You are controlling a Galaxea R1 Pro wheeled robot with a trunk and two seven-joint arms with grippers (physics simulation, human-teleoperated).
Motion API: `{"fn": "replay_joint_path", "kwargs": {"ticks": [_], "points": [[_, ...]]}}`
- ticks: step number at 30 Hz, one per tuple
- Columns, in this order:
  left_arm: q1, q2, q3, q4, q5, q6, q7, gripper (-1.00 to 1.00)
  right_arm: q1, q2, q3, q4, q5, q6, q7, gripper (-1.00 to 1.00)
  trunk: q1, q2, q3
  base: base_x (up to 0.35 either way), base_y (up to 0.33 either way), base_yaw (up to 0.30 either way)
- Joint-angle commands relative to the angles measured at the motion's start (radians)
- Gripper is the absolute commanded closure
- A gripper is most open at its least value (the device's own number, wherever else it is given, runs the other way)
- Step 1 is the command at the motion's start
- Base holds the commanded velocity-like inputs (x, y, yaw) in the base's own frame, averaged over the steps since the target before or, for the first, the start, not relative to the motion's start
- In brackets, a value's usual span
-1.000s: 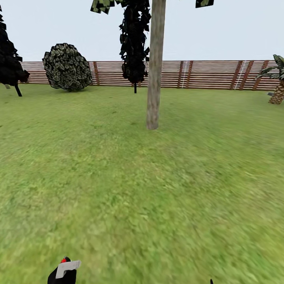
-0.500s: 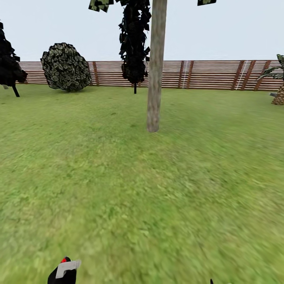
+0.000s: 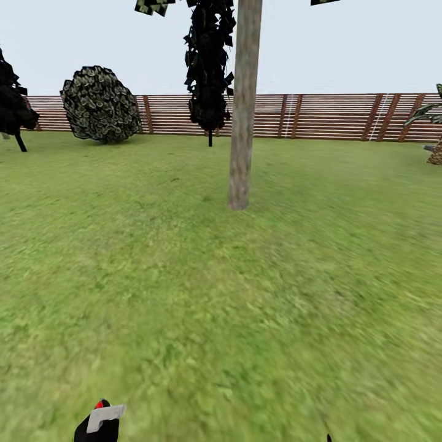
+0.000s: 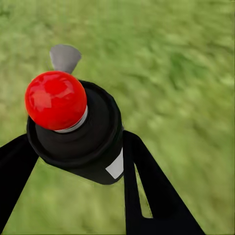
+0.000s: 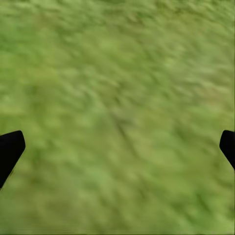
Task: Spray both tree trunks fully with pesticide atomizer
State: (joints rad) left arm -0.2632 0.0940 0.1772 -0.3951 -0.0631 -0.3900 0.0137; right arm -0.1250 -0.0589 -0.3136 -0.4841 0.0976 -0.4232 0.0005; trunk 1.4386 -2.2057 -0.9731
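Note:
The pesticide atomizer (image 4: pixel 73 132), a dark cylinder topped by a red knob, sits between the black fingers (image 4: pixel 142 186) of my left gripper (image 4: pixel 78 171), which is shut on it. In the head view that gripper (image 3: pixel 98 425) pokes up at the bottom left, with the atomizer's red dot (image 3: pixel 99 404) beside its pale grey part. One tree trunk (image 3: pixel 240 123), pale and bare, rises from the grass straight ahead, several metres off. My right gripper (image 5: pixel 117 147) hangs open over grass, its tips wide apart.
A brown slat fence (image 3: pixel 331 116) closes the lawn (image 3: pixel 221 294) at the back. In front of it stand a round bush (image 3: pixel 101 104), a narrow dark cypress (image 3: pixel 209 67), a dark tree (image 3: pixel 12 104) at the left edge and a short palm (image 3: pixel 436 144) at the right edge.
The whole head view has shifted: the trunk's base sits lower and slightly nearer, the bush further left, so the camera has advanced. Both grippers keep their places in the picture.

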Motion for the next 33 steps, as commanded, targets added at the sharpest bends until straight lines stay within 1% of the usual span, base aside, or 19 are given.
{"fn": "replay_joint_path", "kwargs": {"ticks": [1, 33], "points": [[-0.001, 0.000, 0.004, 0.001, -0.007, -0.003, 0.001, 1.00, -0.001, 0.001, -0.005, 0.001, 0.011, -0.003, 0.000, -1.00, 0.000, 0.000, -0.001, 0.338, 0.000, 0.000], [-0.001, -0.001, 0.004, 0.001, -0.006, -0.004, 0.001, 1.00, -0.001, 0.001, -0.007, 0.001, 0.011, -0.003, -0.002, -1.00, 0.000, 0.000, -0.001, 0.338, 0.000, 0.000]]}}
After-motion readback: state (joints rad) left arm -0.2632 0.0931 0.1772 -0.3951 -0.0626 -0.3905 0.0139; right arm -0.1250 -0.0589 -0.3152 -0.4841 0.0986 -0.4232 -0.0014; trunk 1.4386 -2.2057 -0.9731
